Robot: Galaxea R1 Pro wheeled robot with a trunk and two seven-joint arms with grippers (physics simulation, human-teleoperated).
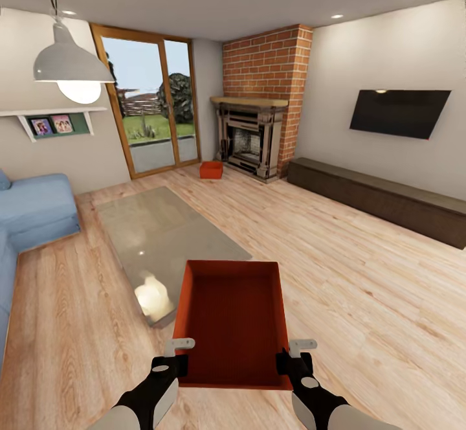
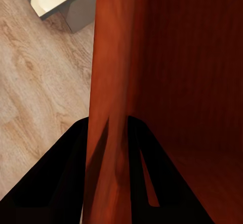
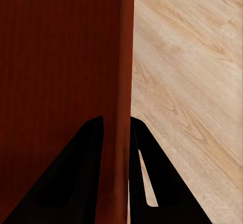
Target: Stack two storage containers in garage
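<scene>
1. Left gripper (image 1: 173,360): pinched onto the left side wall of the held container (image 1: 233,316), 1 finger inside, 1 outside. The left wrist view shows the wall (image 2: 109,107) squeezed between both dark fingers (image 2: 61,183).
2. Right gripper (image 1: 292,360): same story on the right wall (image 3: 119,82), fingers straddling it, clamped.
3. You hold this orange-red bin in front of the trunk, open side up, empty, above the light wood floor (image 1: 362,287), just beside the glass-topped table (image 1: 162,236).
4. The 2nd container (image 1: 211,169) sits on the floor far off, near the brick fireplace (image 1: 249,138) and the glass doors (image 1: 152,106).
5. Likely step: carry to the garage. Keep both arms moving together so the walls don't twist out of the pinch; keep the bin level.
6. Mind the table corner when you turn the base.
</scene>
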